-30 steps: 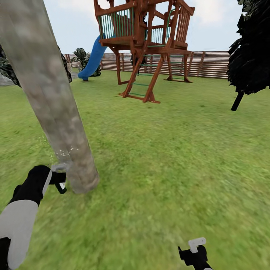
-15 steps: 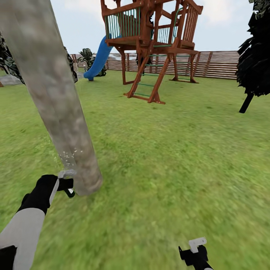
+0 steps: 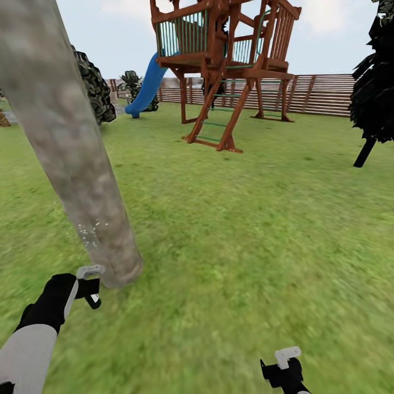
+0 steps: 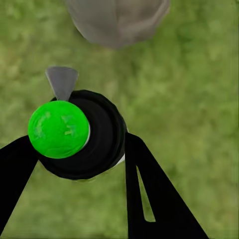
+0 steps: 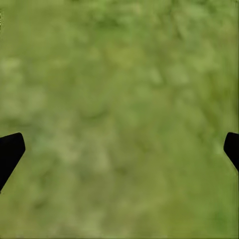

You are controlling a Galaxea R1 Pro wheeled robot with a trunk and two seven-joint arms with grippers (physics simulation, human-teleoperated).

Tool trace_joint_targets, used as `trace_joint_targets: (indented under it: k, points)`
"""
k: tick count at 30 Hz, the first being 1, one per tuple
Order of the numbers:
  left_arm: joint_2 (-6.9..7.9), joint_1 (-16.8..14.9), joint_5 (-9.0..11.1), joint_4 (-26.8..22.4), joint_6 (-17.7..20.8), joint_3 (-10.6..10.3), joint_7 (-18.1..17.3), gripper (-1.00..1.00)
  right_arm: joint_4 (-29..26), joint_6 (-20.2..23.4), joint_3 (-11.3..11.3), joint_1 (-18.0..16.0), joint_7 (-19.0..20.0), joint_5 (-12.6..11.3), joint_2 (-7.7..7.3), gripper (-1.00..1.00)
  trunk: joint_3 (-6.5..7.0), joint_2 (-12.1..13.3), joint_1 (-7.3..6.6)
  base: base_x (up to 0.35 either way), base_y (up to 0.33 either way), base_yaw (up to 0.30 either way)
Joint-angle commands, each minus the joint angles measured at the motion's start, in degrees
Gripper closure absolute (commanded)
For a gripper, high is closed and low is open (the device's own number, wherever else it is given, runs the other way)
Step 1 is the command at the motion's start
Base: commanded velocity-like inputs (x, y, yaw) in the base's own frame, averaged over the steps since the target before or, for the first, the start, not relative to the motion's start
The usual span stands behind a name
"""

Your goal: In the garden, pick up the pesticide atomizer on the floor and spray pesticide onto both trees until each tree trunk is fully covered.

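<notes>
Left gripper (image 4: 79,149) jaws clamped on the pesticide atomizer (image 4: 82,134) — black body, green cap, grey nozzle aimed at the base of the tree trunk (image 4: 117,20). In head view the left gripper (image 3: 87,287) sits low at the left, forearm angled up from the corner, atomizer just beside the trunk foot, close but not touching. White pesticide (image 3: 87,232) specks dot the bark just above the nozzle. Right gripper (image 5: 119,149) jaws wide apart, nothing between them, pointing down at the lawn (image 5: 119,74) — in head view it sits low near the bottom edge. Beyond: wooden play tower (image 3: 224,65), blue slide (image 3: 145,87), slat fence (image 3: 323,93), black-foliaged tree (image 3: 377,82).
</notes>
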Motion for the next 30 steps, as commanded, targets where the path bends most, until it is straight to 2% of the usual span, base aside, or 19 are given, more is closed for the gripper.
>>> trace_joint_targets:
  k: [1,3,5,6,10,18,27,30]
  points:
    - [0.01,0.07,-0.01,0.0,-1.04,0.04,-0.02,1.0,0.0,0.0,0.01,-0.03,0.0,0.0,-0.01,-1.0,0.0,0.0,0.0,0.283,-0.123,0.268]
    - [0.08,0.12,-0.03,0.0,-2.41,0.04,0.52,1.0,0.0,0.0,0.0,-0.02,0.0,0.0,0.02,-1.0,0.0,0.0,0.0,0.309,-0.05,0.273]
    - [-0.1,0.14,0.21,0.0,-2.81,-0.06,4.86,1.0,0.0,0.0,-0.01,-0.03,0.0,0.0,0.02,-1.0,0.0,0.0,0.0,0.22,-0.008,0.275]
    - [-0.17,0.14,0.29,0.0,-2.79,-0.07,5.69,1.0,0.0,0.0,0.01,-0.04,0.0,0.0,0.03,-1.0,0.0,0.0,0.0,0.073,-0.002,0.275]
    - [-0.33,0.14,0.71,0.02,-2.0,-0.28,5.77,1.0,0.0,0.0,0.06,-0.03,0.0,0.0,0.08,-1.0,0.0,0.0,0.0,0.051,0.0,0.261]
    - [-0.71,0.14,0.58,0.01,-1.11,-0.64,5.75,1.0,0.0,0.0,-0.02,-0.02,0.0,0.0,-0.04,-1.0,0.0,0.0,0.0,0.232,-0.139,0.02]
    - [-0.77,0.14,0.58,0.0,-1.1,-0.6,5.71,1.0,0.0,0.0,-0.02,-0.04,0.0,0.0,0.09,-1.0,0.0,0.0,0.0,-0.091,-0.274,0.004]
    - [-0.83,0.14,0.58,0.0,-1.12,-0.6,5.75,1.0,0.0,0.0,-0.01,-0.04,0.0,0.0,0.12,-1.0,0.0,0.0,0.0,-0.015,-0.276,0.18]
